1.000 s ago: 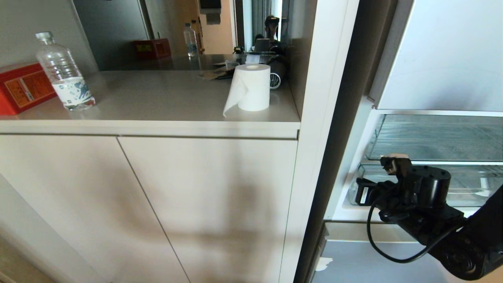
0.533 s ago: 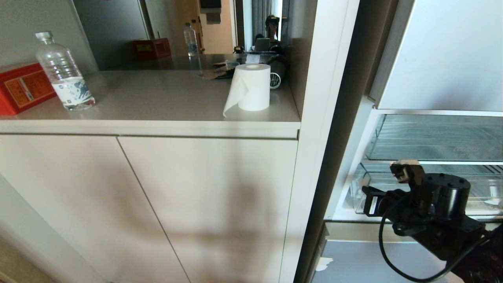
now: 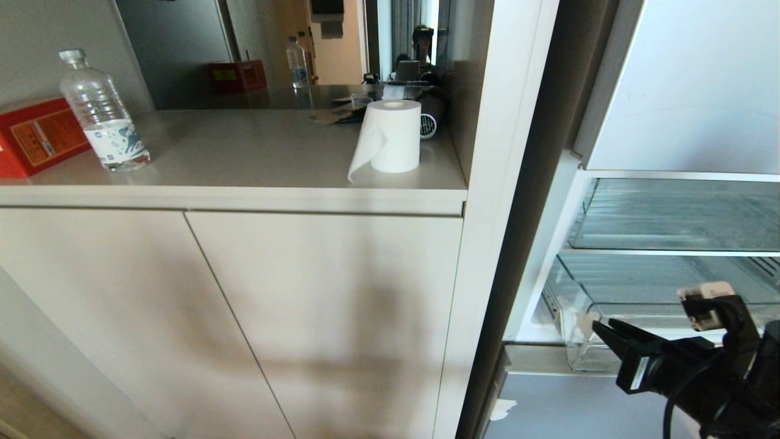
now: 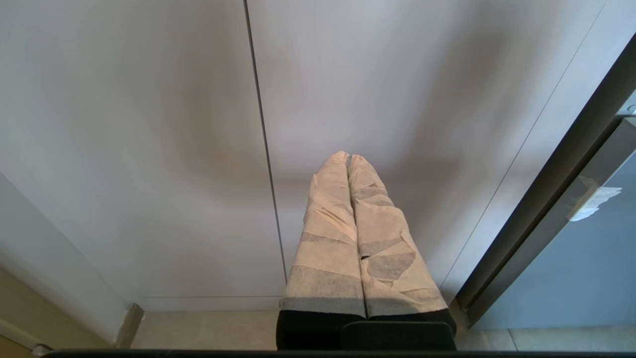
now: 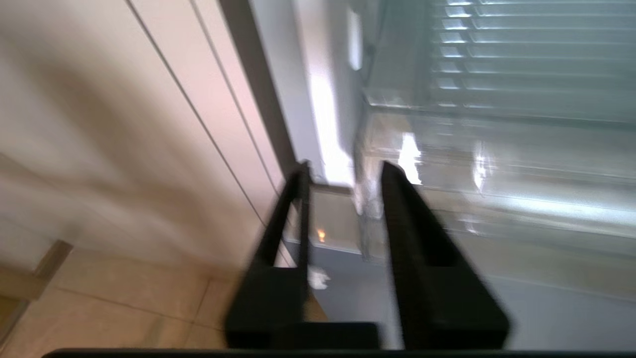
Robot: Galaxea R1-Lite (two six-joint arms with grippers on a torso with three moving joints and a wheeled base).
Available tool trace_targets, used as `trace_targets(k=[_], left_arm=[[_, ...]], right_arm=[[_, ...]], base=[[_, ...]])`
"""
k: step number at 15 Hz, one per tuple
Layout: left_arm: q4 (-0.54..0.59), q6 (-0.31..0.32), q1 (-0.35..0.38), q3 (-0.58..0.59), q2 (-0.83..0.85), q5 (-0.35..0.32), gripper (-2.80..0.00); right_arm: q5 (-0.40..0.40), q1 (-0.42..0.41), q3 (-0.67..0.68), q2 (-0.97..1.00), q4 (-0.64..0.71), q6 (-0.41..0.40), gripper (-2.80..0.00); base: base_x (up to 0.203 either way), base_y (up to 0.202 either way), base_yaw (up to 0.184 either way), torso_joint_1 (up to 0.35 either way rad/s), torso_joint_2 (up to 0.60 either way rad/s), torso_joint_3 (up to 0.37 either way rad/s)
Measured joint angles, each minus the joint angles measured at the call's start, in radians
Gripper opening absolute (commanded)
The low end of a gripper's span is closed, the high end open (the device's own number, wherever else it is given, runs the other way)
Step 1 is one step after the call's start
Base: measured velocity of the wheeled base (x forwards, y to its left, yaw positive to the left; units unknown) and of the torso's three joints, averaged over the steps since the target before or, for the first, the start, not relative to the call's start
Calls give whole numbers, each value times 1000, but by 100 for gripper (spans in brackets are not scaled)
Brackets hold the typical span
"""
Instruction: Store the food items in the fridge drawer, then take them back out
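Note:
The fridge drawer [image 3: 646, 292] is a shallow clear tray with a ribbed floor. It stands pulled out of the open fridge, its thick front lip [image 3: 588, 356] past the cabinet edge, and nothing lies in the part I see. My right gripper [image 3: 606, 338] hovers just in front of the lip's left corner. In the right wrist view the right gripper [image 5: 345, 169] is open, and the drawer's corner [image 5: 367, 209] shows in the gap. My left gripper [image 4: 348, 156] is shut and empty, parked low facing the cabinet doors. The food items are out of view.
A clear compartment [image 3: 670, 213] sits above the drawer. Left of the fridge is a counter [image 3: 244, 158] with a paper roll [image 3: 390, 137], a water bottle [image 3: 103, 116] and a red box [image 3: 36, 137]. Cabinet doors [image 3: 244, 317] stand below it.
My right gripper has drawn back and down to the right, and the drawer has slid out with it. Its fingers have since parted.

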Motion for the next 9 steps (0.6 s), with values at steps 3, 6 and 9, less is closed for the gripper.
trace_targets(k=[3, 6, 9], left_arm=[[0, 0, 0, 0, 0, 0, -280], [0, 0, 0, 0, 0, 0, -280], [0, 0, 0, 0, 0, 0, -280]], right_arm=[[-6, 1, 43, -167, 107, -7, 0], [-20, -15, -47, -366, 379, -12, 0], [-28, -49, -323, -499, 830, -2, 0]], base=[[0, 0, 0, 0, 0, 0], [0, 0, 0, 0, 0, 0], [0, 0, 0, 0, 0, 0]])
